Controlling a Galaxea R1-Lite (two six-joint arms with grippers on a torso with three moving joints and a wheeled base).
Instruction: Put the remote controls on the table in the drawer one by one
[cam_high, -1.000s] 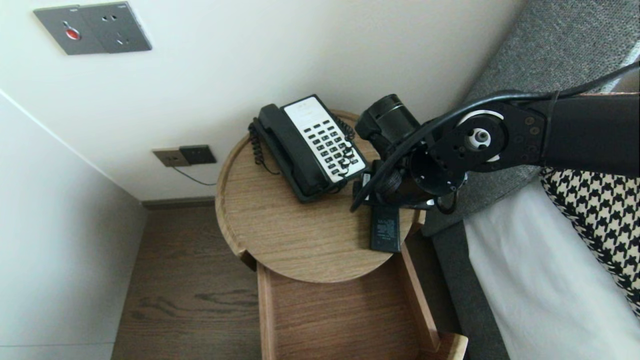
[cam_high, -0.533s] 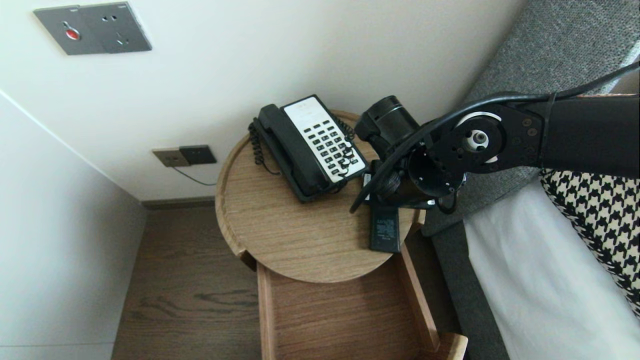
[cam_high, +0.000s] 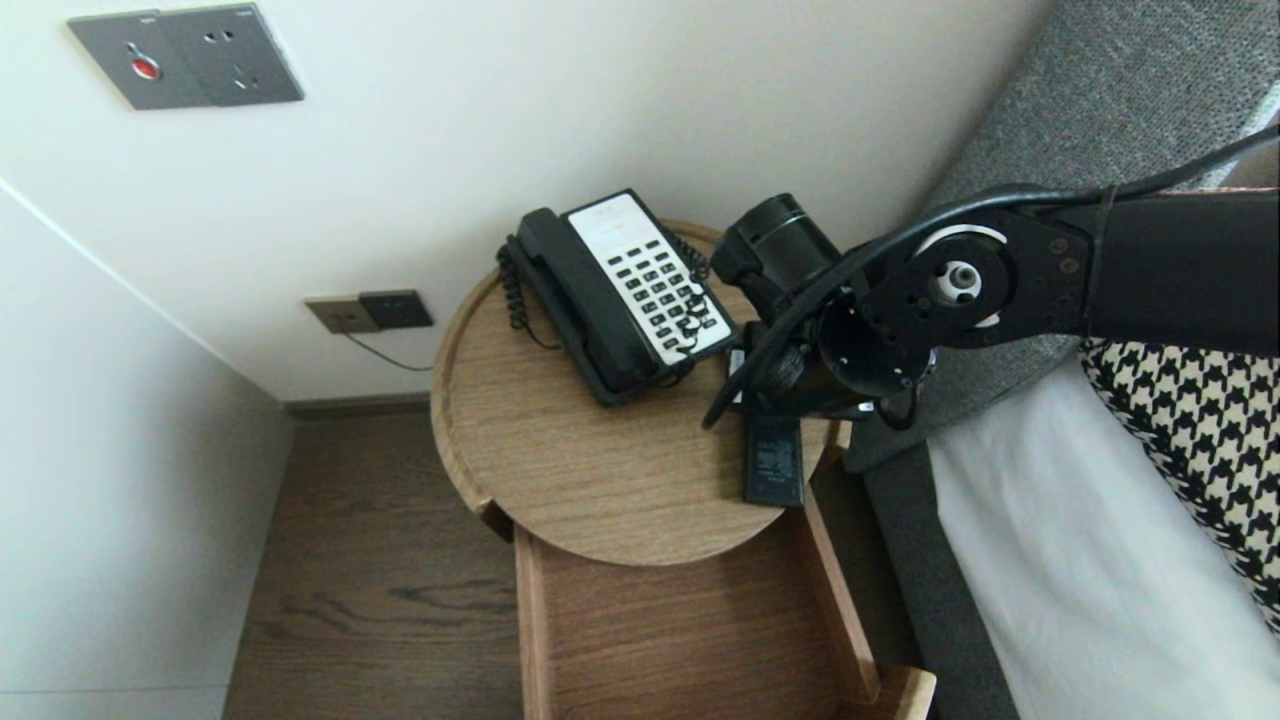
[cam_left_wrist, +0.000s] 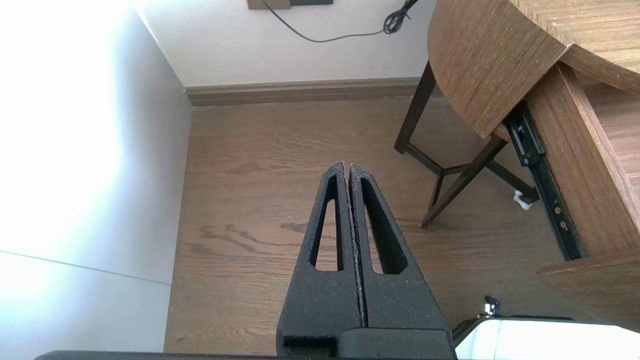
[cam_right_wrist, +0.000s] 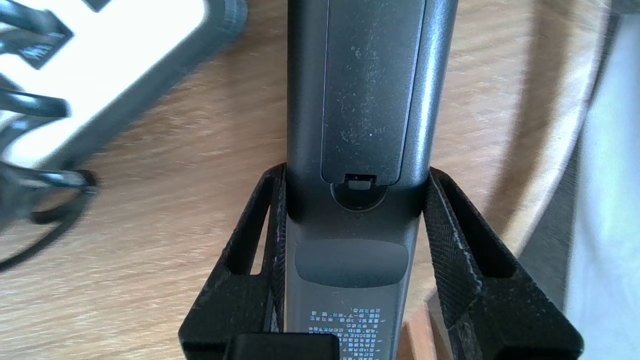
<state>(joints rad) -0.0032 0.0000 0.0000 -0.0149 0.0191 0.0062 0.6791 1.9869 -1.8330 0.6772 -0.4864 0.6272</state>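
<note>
A black remote control (cam_high: 772, 455) lies back-side up, battery cover showing, near the right edge of the round wooden bedside table (cam_high: 560, 470). My right gripper (cam_right_wrist: 356, 175) is shut on the remote (cam_right_wrist: 365, 90), one finger pressed against each long side just below the battery cover. In the head view the right wrist (cam_high: 850, 345) hides those fingers. A black and white desk phone (cam_high: 625, 290) with a coiled cord sits just left of the gripper. My left gripper (cam_left_wrist: 347, 165) hangs shut and empty above the wooden floor, left of the table.
An open wooden drawer (cam_high: 680, 630) juts out below the table's near edge. A bed (cam_high: 1080, 560) with a houndstooth pillow and grey headboard is close on the right. Walls with sockets stand behind and to the left.
The remote's near end has edged slightly to the right, and the right wrist has shifted a little with it. The left arm has not moved.
</note>
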